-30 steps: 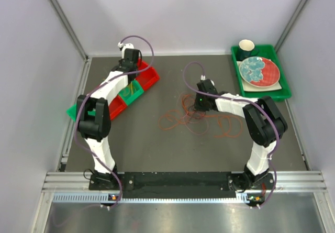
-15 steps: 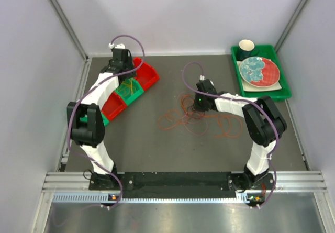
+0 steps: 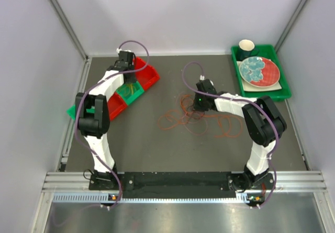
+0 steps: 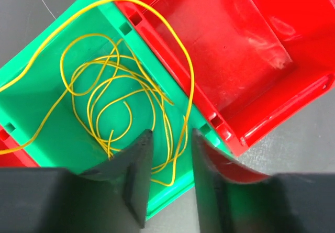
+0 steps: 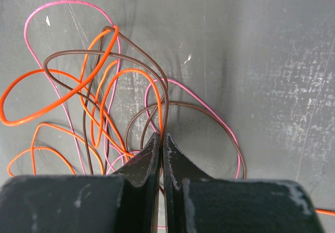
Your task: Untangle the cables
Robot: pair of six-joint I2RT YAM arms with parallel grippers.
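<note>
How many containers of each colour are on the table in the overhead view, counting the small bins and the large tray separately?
Red bins: 2
Green bins: 2
Green tray: 1
Total: 5

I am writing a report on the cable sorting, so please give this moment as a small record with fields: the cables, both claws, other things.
yellow cable: coiled in the green bin, one loop over its rim
red bin: next to the green bin
left claw: open, above the green bin, holding nothing
tangle: orange, brown and pink cables looped together on the table
right claw: shut, tips where orange and brown strands meet; which is pinched is unclear
far right: green tray with cup and plate
</note>
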